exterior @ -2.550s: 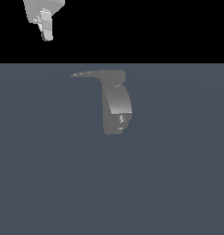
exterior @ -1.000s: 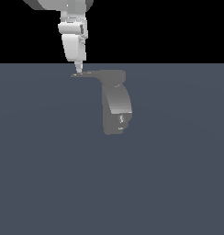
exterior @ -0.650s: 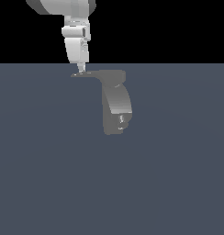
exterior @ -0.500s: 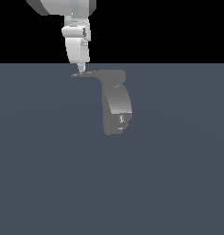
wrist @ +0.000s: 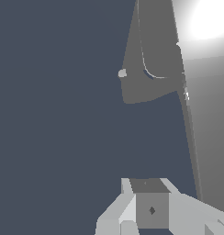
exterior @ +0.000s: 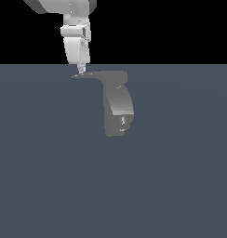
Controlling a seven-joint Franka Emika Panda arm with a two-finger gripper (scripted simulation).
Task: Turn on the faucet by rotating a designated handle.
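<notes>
My jaws, seemingly together, touch the handle tip, far from the faucet block, for leverage.

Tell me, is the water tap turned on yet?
Not yet, it seems. Done: the gripper has reached the tip of the handle. In hand: its fingertips sit right at that thin lever, seemingly about to push. Left: swinging the handle around on the faucet, which still points to the exterior view's left.
</notes>
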